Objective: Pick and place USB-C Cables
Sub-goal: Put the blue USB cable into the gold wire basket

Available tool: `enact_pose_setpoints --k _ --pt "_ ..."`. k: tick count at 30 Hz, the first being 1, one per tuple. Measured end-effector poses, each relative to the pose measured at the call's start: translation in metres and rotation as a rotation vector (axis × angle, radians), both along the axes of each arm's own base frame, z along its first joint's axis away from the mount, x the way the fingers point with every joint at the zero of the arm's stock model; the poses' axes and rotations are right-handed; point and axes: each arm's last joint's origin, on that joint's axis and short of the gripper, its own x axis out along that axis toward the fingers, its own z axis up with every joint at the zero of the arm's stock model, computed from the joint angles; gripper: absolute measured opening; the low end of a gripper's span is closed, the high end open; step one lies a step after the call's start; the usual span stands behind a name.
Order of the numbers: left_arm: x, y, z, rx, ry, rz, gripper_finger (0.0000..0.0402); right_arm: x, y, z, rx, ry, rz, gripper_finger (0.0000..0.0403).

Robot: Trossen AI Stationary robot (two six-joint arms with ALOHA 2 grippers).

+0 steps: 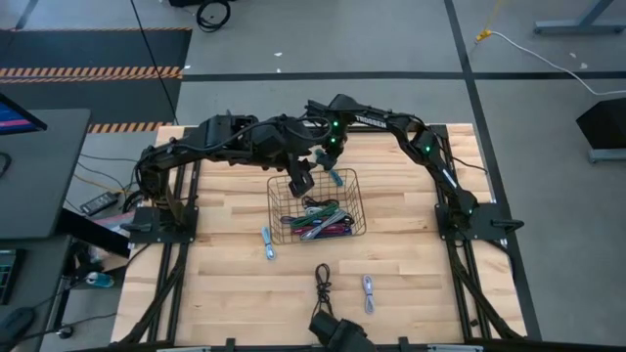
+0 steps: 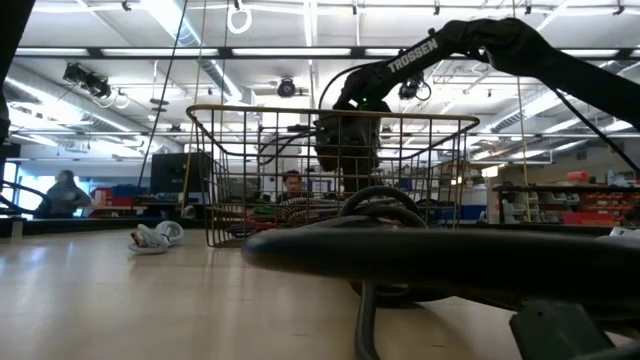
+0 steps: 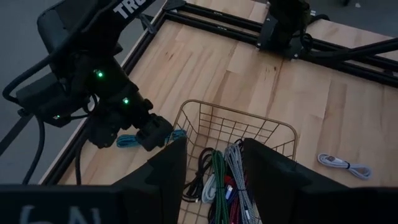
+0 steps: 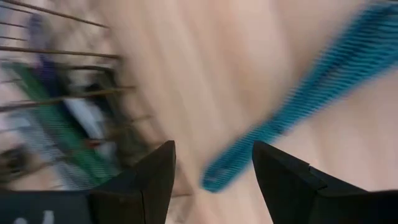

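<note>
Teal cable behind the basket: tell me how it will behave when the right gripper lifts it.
The teal cable looks braided and bent, so probably floppy, with loose ends drooping. It looks thin, so likely light. The open right gripper could pinch only one strand.

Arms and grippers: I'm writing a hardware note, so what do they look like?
Both arms are black with jointed segments and loose black cables. The right arm bears white TROSSEN lettering and green lights. The left gripper and right gripper each have two broad, dark, flat fingers.
</note>
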Motion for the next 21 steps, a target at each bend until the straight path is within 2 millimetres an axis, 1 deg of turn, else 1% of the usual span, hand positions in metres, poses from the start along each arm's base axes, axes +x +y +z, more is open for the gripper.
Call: enact_pose_setpoints --k 5,8,13,18,21 --pt "0.0 0.0 0.0 0.0 -0.002 0.0 0.0165 -0.004 -0.004 -0.002 -0.155 0.132 -0.029 0.0211" --pt "0.0 0.0 0.0 0.0 -0.005 0.0 0.0165 -0.003 -0.002 -0.003 -0.212 0.176 -0.023 0.021" --pt "0.001 0.0 0.001 0.0 -0.012 0.0 0.0165 -0.001 0.002 -0.003 -0.31 0.226 0.016 0.0228" --pt "0.001 0.0 0.001 0.0 -0.011 0.0 0.0165 0.004 0.006 -0.005 -0.303 0.19 0.027 0.0251" --pt "0.001 0.0 0.001 0.0 -0.011 0.0 0.0165 0.005 0.01 -0.012 -0.195 0.143 0.019 0.0264"
